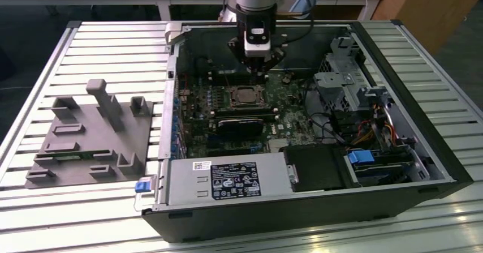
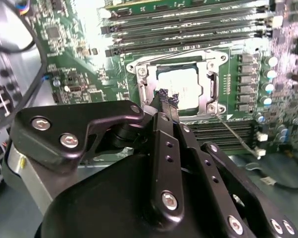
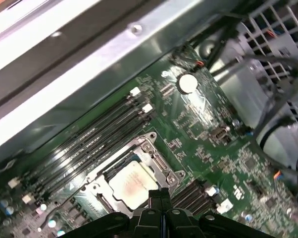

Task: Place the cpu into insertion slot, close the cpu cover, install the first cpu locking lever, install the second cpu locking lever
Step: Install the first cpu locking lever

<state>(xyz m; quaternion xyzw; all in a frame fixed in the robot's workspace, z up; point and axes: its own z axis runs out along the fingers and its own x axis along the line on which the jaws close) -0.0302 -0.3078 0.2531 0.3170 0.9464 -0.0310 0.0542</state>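
The cpu [image 2: 181, 83] lies flat in the insertion slot [image 1: 246, 96] on the green board, its silver-tan top showing through the cut-out. The cpu cover [image 2: 139, 74] lies down over it as a silvery frame around its edges. A thin wire lever [image 2: 235, 134] sticks out from one socket corner, away from the frame. My gripper [image 1: 261, 66] hangs just above the socket's far edge, and its black fingertips [image 2: 167, 95] are pressed together with nothing between them. In the first wrist view the cpu [image 3: 131, 184] sits close past the gripper [image 3: 160, 196].
The socket lies inside an open computer case [image 1: 422, 151] with metal walls all round. Long black memory slots [image 2: 188, 20] flank it. A black block [image 1: 241, 125], a power supply [image 1: 226, 179], a drive cage [image 1: 347, 83] and cables stand nearby. A grey fixture [image 1: 90, 134] rests on the exterior view's left.
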